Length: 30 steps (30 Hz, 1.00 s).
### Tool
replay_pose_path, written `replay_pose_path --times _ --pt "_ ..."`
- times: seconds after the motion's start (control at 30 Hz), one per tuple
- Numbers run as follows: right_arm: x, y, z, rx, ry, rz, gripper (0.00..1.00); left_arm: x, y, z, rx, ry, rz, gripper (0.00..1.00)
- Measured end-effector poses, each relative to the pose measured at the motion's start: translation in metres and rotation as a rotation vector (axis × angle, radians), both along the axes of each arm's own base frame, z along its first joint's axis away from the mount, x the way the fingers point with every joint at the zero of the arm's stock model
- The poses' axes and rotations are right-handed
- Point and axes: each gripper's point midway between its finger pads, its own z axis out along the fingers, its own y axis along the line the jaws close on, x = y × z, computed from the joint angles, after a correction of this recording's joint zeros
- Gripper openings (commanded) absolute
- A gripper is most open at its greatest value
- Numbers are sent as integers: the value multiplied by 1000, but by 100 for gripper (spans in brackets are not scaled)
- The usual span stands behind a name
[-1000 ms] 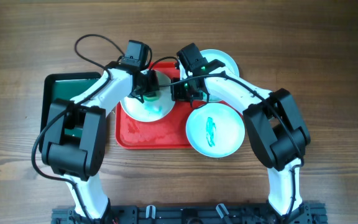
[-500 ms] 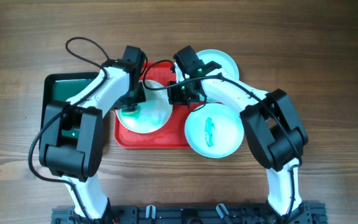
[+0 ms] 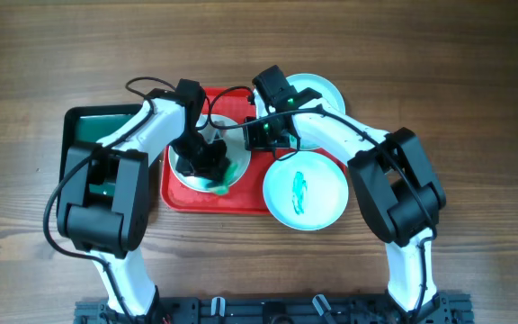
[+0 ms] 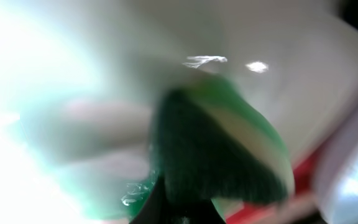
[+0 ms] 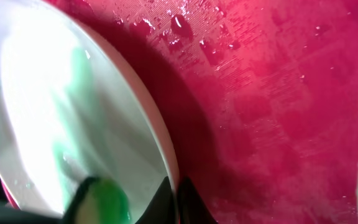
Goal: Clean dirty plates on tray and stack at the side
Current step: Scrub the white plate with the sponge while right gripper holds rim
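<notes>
Overhead view with both wrist views. At 5 o'clock, nearest the robot base, the smeared aqua plate [image 3: 324, 200] overlaps the near right corner of the red tray [image 3: 248, 191]; a teal-green smear [image 3: 299, 191] runs across its middle. The tray lies at the centre of the wooden counter [image 3: 475, 90], and its floor is wet with droplets in the right wrist view.

On the tray's left half sits the white plate [image 3: 180, 165]. The left gripper [image 3: 209, 166] hangs over the plate's middle, closed on a green sponge [image 3: 221, 185] that presses on the plate toward its 5 o'clock edge. The left wrist view is blurred but shows the sponge against the pale plate surface, with green streaks beside it.

At the white plate's 2 o'clock edge, the right gripper [image 3: 257, 137] pinches the rim, one finger on each face; the right wrist view shows that side raised off the tray floor.

At 9 o'clock, beside the red tray, lies a dark green tray [image 3: 106, 126]. At 1 o'clock, farthest out, the far aqua plate [image 3: 324, 88] rests at the red tray's far right corner, partly hidden by the right arm.
</notes>
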Motion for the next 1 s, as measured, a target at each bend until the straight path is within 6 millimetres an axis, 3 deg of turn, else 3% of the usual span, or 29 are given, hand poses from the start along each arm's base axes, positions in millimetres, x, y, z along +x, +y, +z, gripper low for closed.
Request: replay_pose_path --times 0.17,0.33,0.4,0.57,0.7,0.8,0.93,1.0 --pt "-2 4 0 6 -1 6 4 31 54 0 401 -138 236 4" --pt "-1 4 0 7 -1 5 4 57 80 3 556 -271 345 4" --pt "-1 4 0 6 0 2 4 71 83 4 578 -342 371 4" --pt "3 -2 0 3 4 -24 4 108 49 6 456 -499 388 4" --pt "5 -3 0 3 4 -29 4 122 -12 10 180 -523 308 4" --pt "4 -5 -1 -1 9 -30 4 106 -46 10 31 -459 205 4" --pt "5 -7 -1 -6 5 -25 4 68 -58 7 -61 -310 99 4" --pt "4 -6 -1 -6 2 -15 4 49 -55 5 -51 -242 51 4"
